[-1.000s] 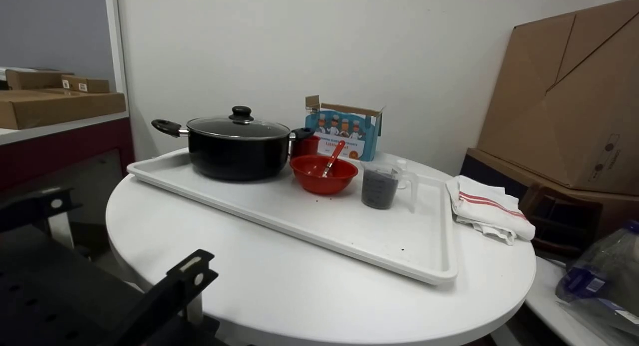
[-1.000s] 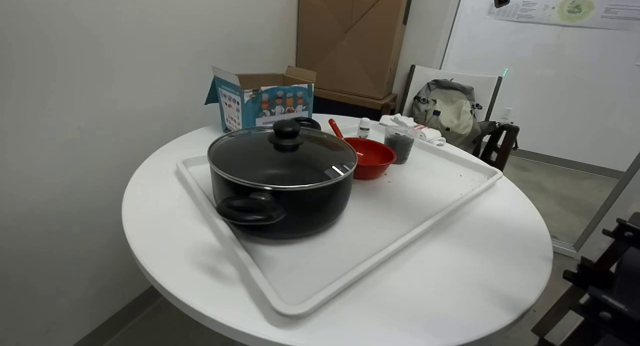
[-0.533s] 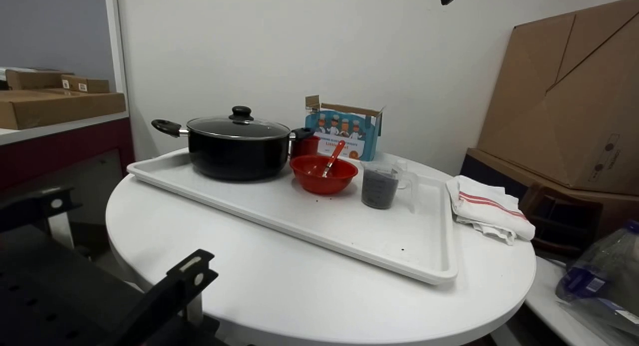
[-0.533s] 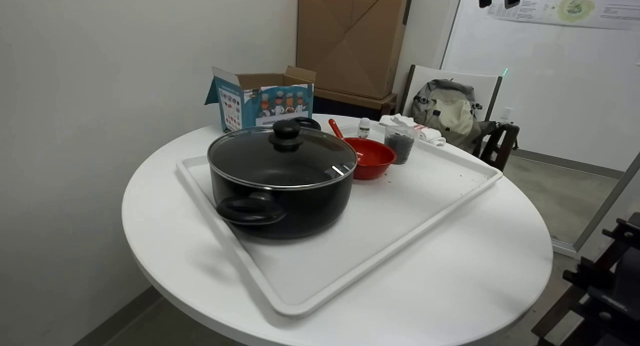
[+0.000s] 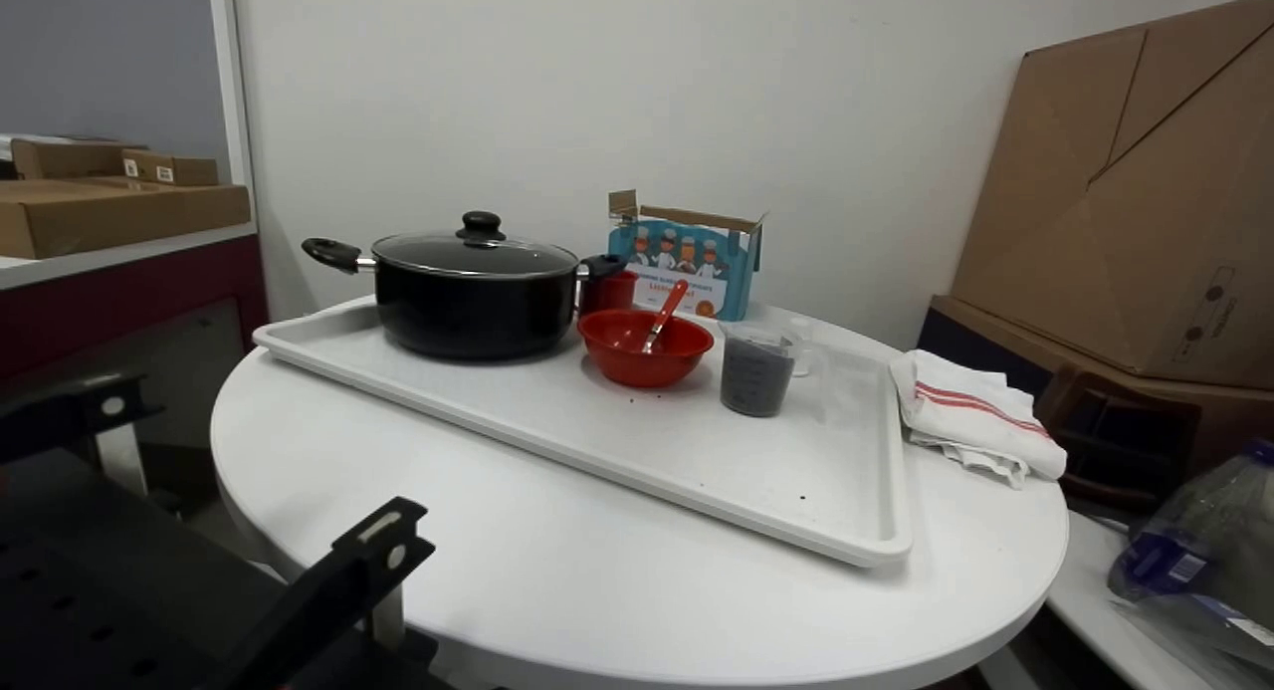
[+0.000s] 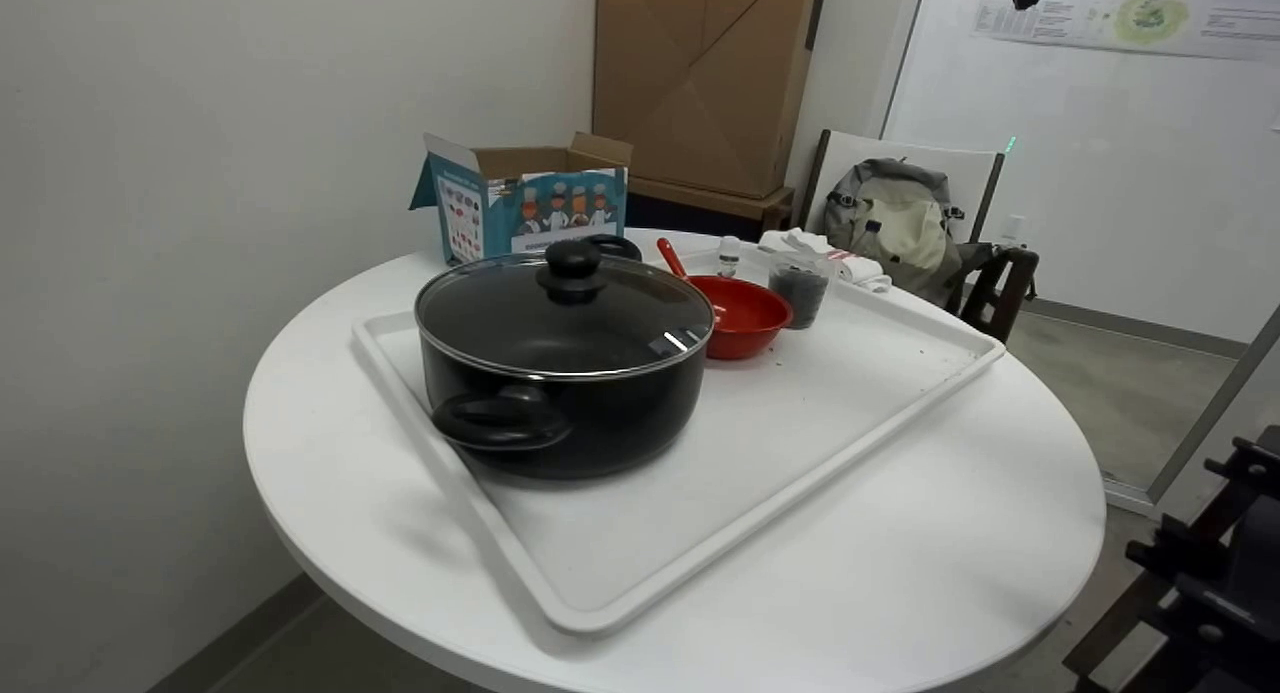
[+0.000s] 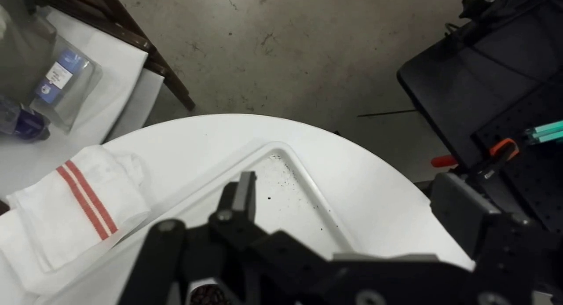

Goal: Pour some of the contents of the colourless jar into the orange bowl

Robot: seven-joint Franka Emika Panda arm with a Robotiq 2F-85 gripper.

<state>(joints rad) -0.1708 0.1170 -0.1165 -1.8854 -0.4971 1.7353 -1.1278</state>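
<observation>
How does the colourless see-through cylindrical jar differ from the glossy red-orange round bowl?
The colourless see-through jar lets its dark contents show through the wall; the glossy red-orange bowl is opaque. The jar is narrower and steep-sided, while the bowl is wider and flares toward its rim. A red-handled utensil leans in the bowl; none shows in the jar. Both stand upright on the white rectangular tray.

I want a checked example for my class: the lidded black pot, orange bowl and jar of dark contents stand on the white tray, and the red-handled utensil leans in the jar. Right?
Not quite: the red-handled utensil leans in the orange bowl, not the jar, as an exterior view shows. The rest stands.
</observation>
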